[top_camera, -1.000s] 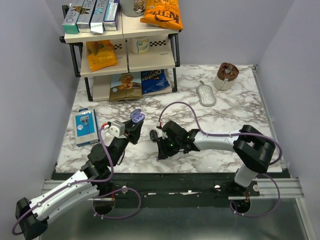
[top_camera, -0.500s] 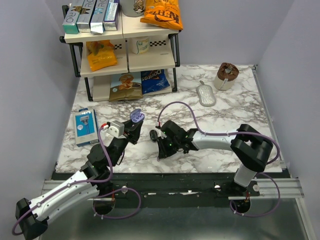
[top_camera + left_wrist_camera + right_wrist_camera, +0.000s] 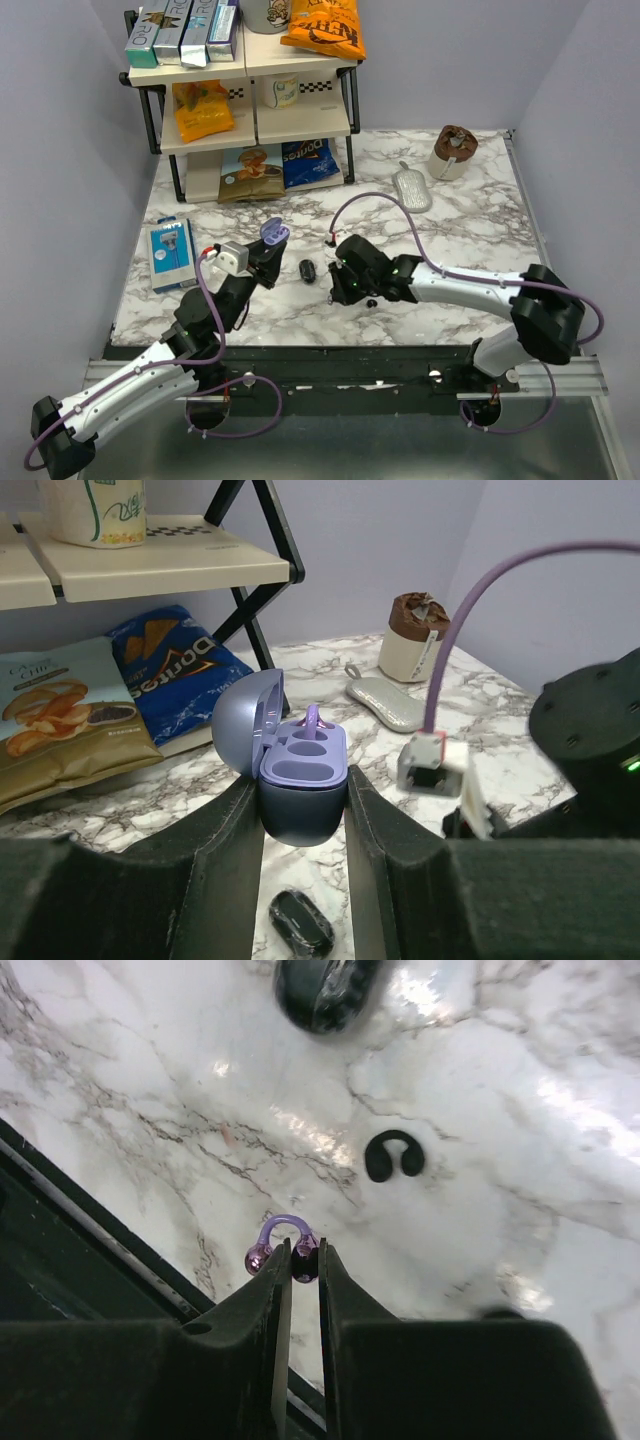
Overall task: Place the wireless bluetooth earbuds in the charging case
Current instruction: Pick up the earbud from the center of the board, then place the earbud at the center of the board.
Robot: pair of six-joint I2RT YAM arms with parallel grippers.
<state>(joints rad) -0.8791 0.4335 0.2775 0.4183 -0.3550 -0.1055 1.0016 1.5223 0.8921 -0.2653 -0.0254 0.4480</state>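
My left gripper (image 3: pixel 302 802) is shut on the open purple charging case (image 3: pixel 300 770) and holds it upright above the marble; it also shows in the top view (image 3: pixel 274 232). Its front slots look empty, and a pale purple loop (image 3: pixel 312 717) stands at the back. My right gripper (image 3: pixel 305 1256) is shut on an earbud (image 3: pixel 283 1223): one glossy dark ball is pinched between the fingertips, and a pale purple arch joins it to a second ball. It hangs above the table near the front edge. In the top view the right gripper (image 3: pixel 347 288) is right of the case.
A glossy black oval piece (image 3: pixel 307 270) lies on the marble between the grippers. A small black C-shaped piece (image 3: pixel 393 1155) lies near the right gripper. A shelf rack (image 3: pixel 250 110) of snack bags stands back left, with a blue box (image 3: pixel 171 254) at the left. A grey oval pad (image 3: pixel 412 190) and a brown cup (image 3: pixel 453 150) are back right.
My right gripper has shifted right and a little back, and its arm has stretched out. The black C-shaped piece now shows on the marble. The left arm and case have not moved.
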